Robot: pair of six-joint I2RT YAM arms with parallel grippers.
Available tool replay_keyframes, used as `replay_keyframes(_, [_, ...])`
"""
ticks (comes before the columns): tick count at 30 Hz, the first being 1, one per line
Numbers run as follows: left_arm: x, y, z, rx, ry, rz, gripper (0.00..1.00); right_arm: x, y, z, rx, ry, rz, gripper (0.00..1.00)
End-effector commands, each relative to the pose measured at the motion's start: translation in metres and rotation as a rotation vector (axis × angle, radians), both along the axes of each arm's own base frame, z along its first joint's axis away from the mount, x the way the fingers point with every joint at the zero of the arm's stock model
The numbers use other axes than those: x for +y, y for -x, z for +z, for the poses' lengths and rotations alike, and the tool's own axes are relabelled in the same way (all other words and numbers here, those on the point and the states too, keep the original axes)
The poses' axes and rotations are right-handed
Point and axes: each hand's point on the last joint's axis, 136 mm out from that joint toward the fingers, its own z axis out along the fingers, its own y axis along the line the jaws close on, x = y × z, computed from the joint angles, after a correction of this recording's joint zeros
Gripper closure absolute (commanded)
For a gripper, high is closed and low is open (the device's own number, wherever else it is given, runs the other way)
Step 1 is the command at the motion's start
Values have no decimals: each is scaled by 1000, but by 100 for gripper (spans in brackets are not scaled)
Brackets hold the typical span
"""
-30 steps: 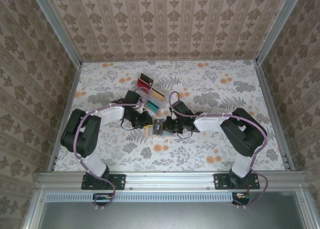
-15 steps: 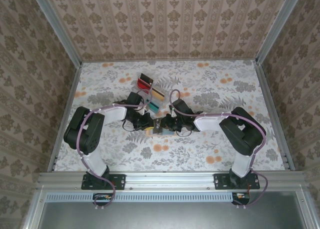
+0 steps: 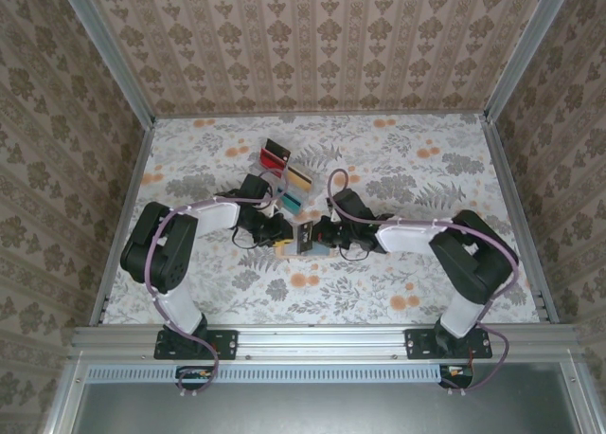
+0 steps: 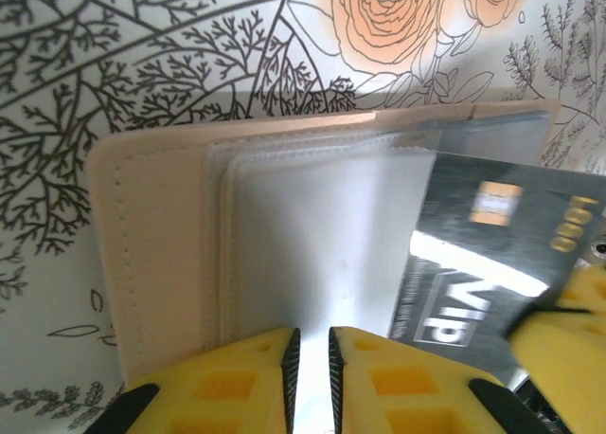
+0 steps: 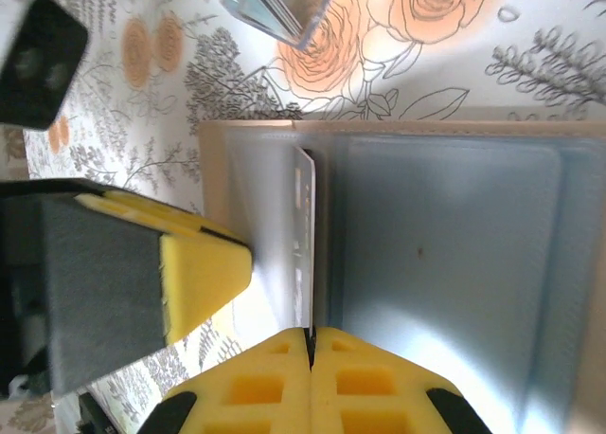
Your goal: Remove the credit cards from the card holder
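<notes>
The wallet lies open on the table between both arms, about where it was a second ago. A dark card slants across one half of it, clamped edge-on in my right gripper, whose elbow has since swung outward. My left gripper is slightly open over the wallet's clear sleeve.

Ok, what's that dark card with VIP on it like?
The dark grey plastic card is thin and shiny, with white VIP letters, a gold chip and gold numbers. It stands on edge over the open tan leather-look wallet, between its clear and blue-grey pockets. The right tool is shut on its near edge, pinching it between yellow pads.
</notes>
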Motion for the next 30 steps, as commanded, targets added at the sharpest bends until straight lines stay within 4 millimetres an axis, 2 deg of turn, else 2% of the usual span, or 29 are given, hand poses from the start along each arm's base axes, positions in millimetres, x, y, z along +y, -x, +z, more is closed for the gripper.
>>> replay_keyframes(1, [11, -3, 4, -14, -32, 27, 75, -18, 5, 17, -95, 61, 35, 100])
replay_keyframes(5, [-1, -14, 36, -95, 66, 33, 64, -13, 9, 50, -191, -1, 110, 100])
replay_keyframes(8, [0, -28, 70, -171, 156, 70, 51, -13, 8, 75, -252, -59, 129, 100])
replay_keyframes(13, [-3, -39, 135, -282, 354, 75, 28, -8, -6, 124, -319, -255, 158, 100])
replay_keyframes(18, [-5, -41, 181, -353, 486, 33, 20, 1, -19, 165, -363, -383, 208, 100])
replay_keyframes(22, [-7, -45, 206, -372, 600, 6, 18, 10, -28, 190, -373, -496, 256, 100])
replay_keyframes(25, [-11, -46, 218, -381, 641, -26, 22, 17, -35, 197, -354, -537, 286, 100])
replay_keyframes(28, [-13, -46, 229, -403, 670, -54, 31, 21, -42, 200, -341, -564, 296, 100])
replay_keyframes(30, [-12, -49, 232, -407, 678, -59, 44, 21, -46, 200, -334, -572, 296, 100])
